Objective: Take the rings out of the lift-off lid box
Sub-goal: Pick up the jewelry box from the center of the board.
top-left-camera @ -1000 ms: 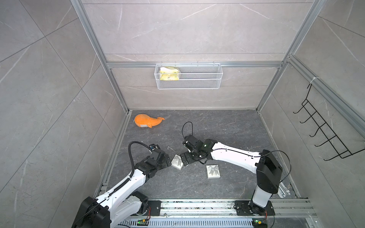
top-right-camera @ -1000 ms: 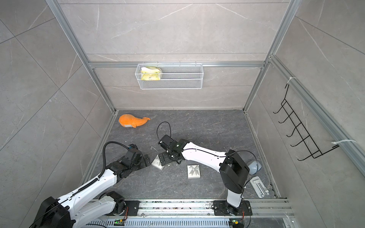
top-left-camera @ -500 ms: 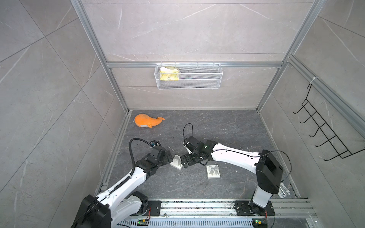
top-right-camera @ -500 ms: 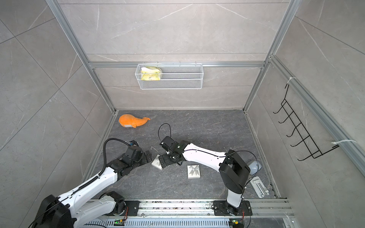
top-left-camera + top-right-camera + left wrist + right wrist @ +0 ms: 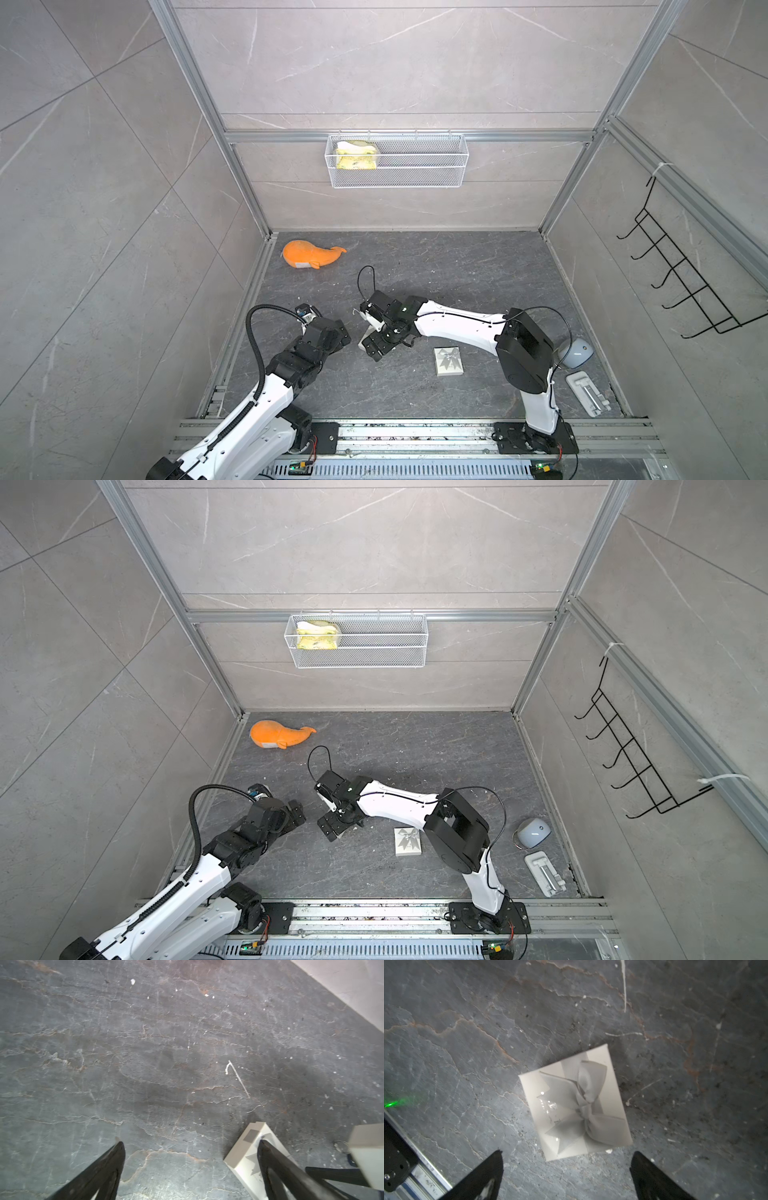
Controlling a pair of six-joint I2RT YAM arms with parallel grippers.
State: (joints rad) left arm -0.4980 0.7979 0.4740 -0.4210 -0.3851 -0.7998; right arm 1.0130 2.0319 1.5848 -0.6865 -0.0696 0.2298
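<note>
Both arms are reaching in low over the floor. The right arm (image 5: pixel 457 328) rises from its base, front-right of the bow-topped box (image 5: pixel 448 361), folds at the chunky black elbow just right of that box, then runs its white forearm along the box's far side. Its wrist tips downward, and the right gripper (image 5: pixel 376 348) hangs near the box's left side, jaws spread wide. The left arm (image 5: pixel 270 399) comes in from well to the left of the box, with its forearm angled up toward it. The left gripper (image 5: pixel 340 334) sits farther from the box than the right one, well off to the box's left, and its jaws are also wide apart.
</note>
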